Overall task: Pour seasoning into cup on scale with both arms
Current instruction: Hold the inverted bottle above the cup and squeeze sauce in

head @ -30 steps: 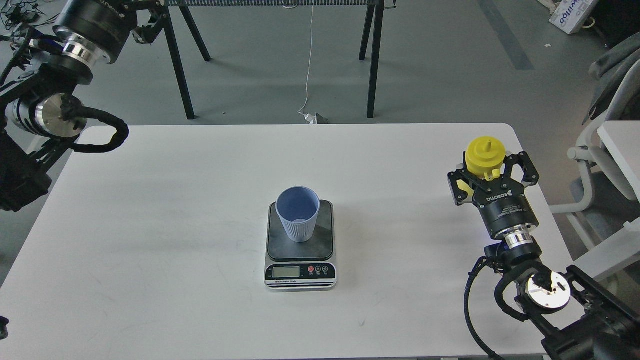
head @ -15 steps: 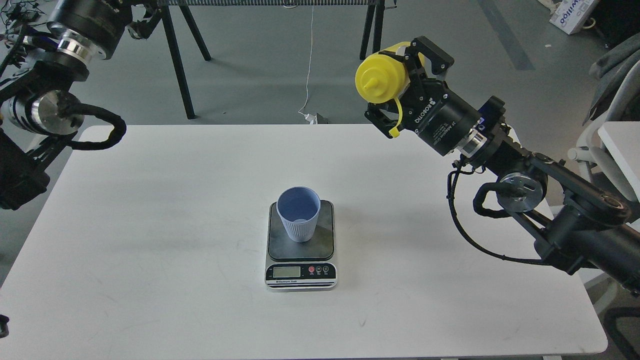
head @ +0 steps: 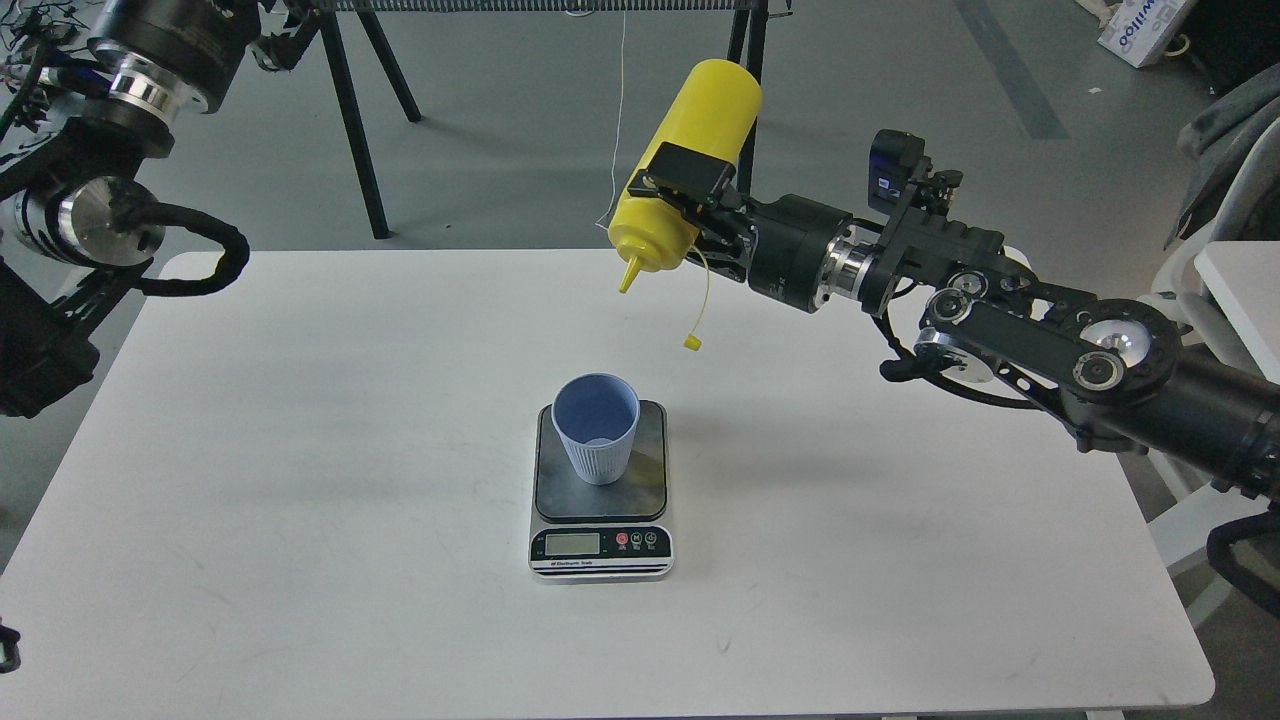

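The right gripper [head: 690, 200] was clamped across the middle of the seasoning [head: 685, 170], its fingers pressed against the yellow body from both sides, and it held the bottle upended and tilted — base up toward the far side, pointed nozzle [head: 628, 278] down and toward the near left. That pose looked chosen for pouring: gripping at the waist left the nozzle free and would put the squeeze where the bottle gives. The small tethered cap [head: 691, 343] hung loose below the bottle on its strap, so the nozzle was open. The nozzle was in the air above the white table [head: 300, 450], beyond the cup [head: 597, 428] and not yet over its mouth; nothing could be seen coming out. The cup stood upright on the dark plate of the scale [head: 601, 490], at about the plate's middle, its display [head: 572, 544] facing the near edge — set there, I judged, so the poured weight could be read. Only the thick upper joints of the left arm [head: 90, 200] showed at the left edge, well apart from cup and scale; its gripper was out of view. The bottle likely needed to come nearer and lower before any squeeze, or the seasoning could fall on the table.
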{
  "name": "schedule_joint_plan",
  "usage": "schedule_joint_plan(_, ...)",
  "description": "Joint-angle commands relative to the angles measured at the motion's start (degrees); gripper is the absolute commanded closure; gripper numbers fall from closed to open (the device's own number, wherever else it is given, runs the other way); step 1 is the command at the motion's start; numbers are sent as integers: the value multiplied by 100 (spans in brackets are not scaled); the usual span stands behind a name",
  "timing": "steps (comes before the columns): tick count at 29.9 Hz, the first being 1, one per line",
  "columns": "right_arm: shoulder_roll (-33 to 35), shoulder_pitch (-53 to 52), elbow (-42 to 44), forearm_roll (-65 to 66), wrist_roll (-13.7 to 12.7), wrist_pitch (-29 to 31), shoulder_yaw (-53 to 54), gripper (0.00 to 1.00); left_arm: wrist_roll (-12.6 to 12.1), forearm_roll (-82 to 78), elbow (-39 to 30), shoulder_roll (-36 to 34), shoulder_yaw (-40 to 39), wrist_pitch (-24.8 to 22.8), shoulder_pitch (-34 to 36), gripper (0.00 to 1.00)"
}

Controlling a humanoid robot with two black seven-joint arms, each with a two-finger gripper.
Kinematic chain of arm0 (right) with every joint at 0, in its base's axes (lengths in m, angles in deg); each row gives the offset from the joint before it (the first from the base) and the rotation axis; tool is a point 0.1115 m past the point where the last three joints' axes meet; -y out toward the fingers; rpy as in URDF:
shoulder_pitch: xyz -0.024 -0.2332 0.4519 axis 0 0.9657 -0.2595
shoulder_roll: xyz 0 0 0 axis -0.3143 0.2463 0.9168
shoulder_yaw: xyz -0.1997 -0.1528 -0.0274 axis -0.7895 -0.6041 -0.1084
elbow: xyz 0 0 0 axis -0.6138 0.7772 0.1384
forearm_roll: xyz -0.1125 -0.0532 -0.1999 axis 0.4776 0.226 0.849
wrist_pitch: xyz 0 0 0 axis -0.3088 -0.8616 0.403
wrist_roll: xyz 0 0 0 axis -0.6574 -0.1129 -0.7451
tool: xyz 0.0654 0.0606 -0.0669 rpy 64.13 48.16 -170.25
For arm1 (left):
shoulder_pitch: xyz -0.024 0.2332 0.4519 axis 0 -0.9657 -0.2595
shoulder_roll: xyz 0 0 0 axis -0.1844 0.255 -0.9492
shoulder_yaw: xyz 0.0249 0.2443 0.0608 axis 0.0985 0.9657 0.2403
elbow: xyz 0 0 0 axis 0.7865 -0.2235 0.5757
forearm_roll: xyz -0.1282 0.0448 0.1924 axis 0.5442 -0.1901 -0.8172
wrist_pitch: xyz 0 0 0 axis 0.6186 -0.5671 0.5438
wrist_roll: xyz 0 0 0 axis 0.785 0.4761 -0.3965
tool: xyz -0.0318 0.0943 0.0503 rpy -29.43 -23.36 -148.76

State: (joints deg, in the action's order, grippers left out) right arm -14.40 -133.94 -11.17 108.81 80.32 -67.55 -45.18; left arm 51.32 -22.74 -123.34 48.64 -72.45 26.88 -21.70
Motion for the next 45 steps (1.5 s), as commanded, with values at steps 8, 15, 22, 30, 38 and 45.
schedule_joint_plan(8,-130,-1112,-8,1346,-24,-728,-1696,67,-1,1,0,-35,-47,-12,-2,0)
schedule_joint_plan(15,-605,-1359,159,1778,-103,-922,-2356,67,-1,1,0,-35,-108,-3,-2,0)
schedule_joint_plan(22,-816,-1289,334,1822,-121,-957,-2391,67,8,1,0,-52,-126,-3,-19,0)
schedule_joint_plan(30,-843,-1289,510,2085,-121,-992,-2567,67,8,1,0,-43,-126,6,-19,0)
schedule_joint_plan(38,-861,-1280,510,2253,-129,-1071,-2699,67,8,1,0,-52,-126,-3,-19,0)
schedule_joint_plan(45,-1027,-1245,730,2253,-129,-1167,-2708,68,8,1,0,-43,-126,6,-19,0)
